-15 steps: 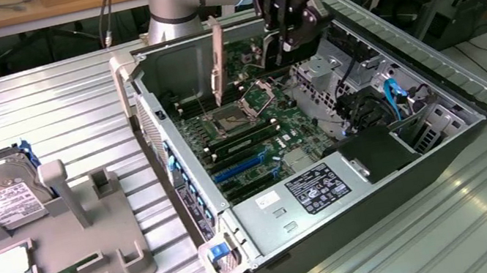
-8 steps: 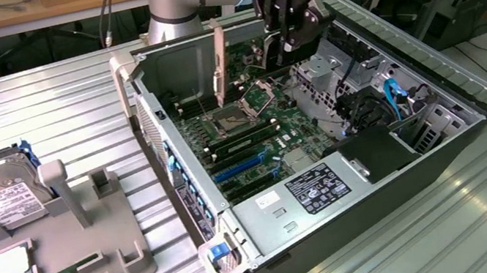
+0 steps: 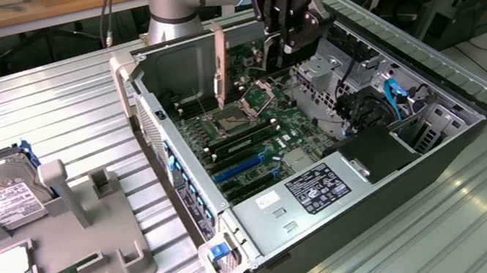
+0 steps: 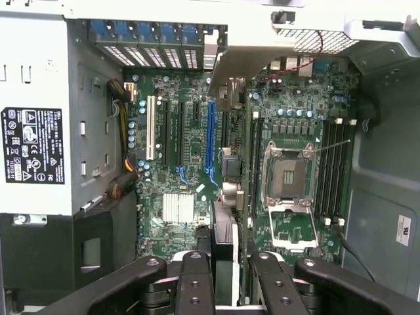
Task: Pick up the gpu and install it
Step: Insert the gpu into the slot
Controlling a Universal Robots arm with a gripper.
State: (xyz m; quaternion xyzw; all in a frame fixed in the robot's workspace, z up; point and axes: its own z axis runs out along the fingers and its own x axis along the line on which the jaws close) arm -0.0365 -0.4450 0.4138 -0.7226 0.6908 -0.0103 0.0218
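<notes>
Black and angled downward, the gripper (image 3: 290, 41) hangs from the arm over the open computer case (image 3: 168, 75), above the green motherboard (image 4: 292, 118). Its jaws are drawn partway in and pinch the gpu (image 4: 223, 231), which stands on edge between the two fingers (image 4: 195, 272). The card hangs over the motherboard close beside the blue expansion slot (image 4: 210, 141), its pale end bracket (image 4: 239, 62) toward the case's rear slot covers.
</notes>
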